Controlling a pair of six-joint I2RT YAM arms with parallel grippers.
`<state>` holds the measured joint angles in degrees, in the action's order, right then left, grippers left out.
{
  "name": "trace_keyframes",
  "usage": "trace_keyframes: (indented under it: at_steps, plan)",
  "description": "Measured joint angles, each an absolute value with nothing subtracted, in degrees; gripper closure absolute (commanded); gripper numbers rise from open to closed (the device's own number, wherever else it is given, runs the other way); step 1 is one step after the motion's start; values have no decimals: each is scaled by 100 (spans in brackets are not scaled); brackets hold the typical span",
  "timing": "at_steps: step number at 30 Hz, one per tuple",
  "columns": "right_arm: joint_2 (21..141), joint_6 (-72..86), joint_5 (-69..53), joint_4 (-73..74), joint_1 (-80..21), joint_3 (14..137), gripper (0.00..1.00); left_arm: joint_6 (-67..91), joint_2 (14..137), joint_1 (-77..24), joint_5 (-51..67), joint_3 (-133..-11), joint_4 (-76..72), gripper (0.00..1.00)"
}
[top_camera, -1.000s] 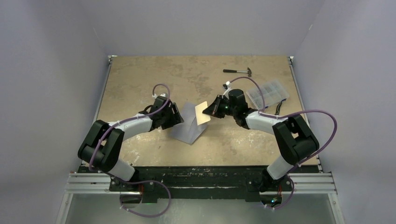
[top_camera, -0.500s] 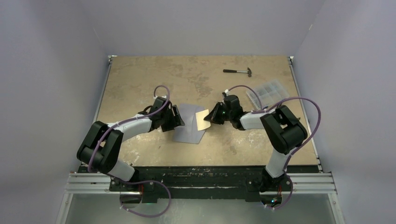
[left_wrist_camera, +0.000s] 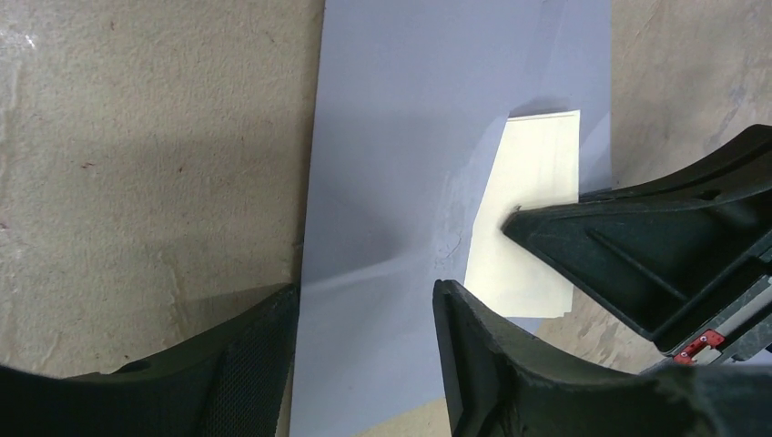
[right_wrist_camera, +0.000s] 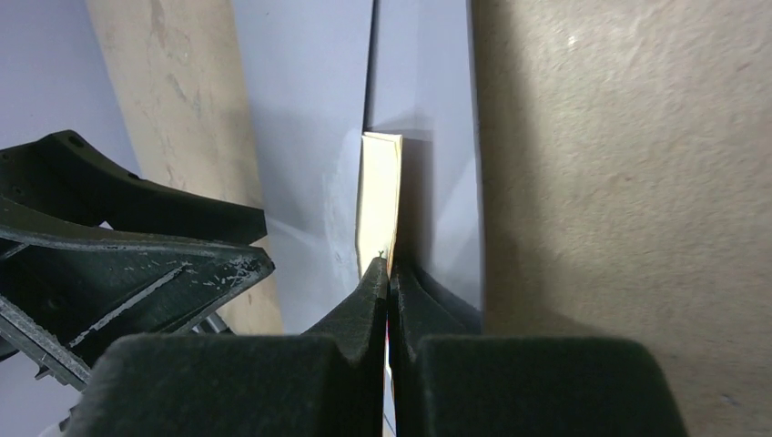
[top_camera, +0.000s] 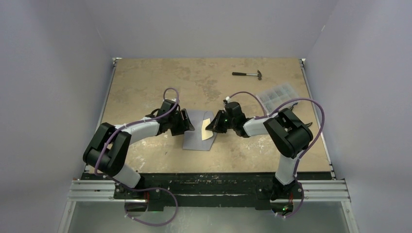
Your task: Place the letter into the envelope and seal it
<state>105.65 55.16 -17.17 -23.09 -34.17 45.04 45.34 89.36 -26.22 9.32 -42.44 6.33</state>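
- Pale grey walls close in a tan, mottled surface; both arms reach toward its middle.
- Near the centre, the grey-blue envelope lies on the surface, between the two grippers.
- At the envelope's right side is the cream letter, partly covered by a grey-blue layer of the envelope, with its right part showing.
- The right gripper is pinched tight on the letter's right edge, jaws together with the sheet between them. In the right wrist view the letter is seen almost edge-on, between two grey-blue layers.
- The left gripper sits at the envelope's left edge with its jaws apart. The envelope runs between them, and whether they touch it I cannot tell.
- The two grippers face each other across the envelope, close but apart.
- A hammer lies toward the far right, and a clear plastic box lies nearer, well apart from the envelope.
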Motion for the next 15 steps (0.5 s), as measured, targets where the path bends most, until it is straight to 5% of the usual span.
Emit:
trace_keyframes:
  at_steps: [7,15]
  plan:
    - [10580,5616,-1702,-2322,-3535,4532,100,4539,8978,-2622,1144,-4239,569,44]
    - [10403,5579,-1544,-2185,-3579,4582,47,4635,8989,-2626,1087,-4259,620,45]
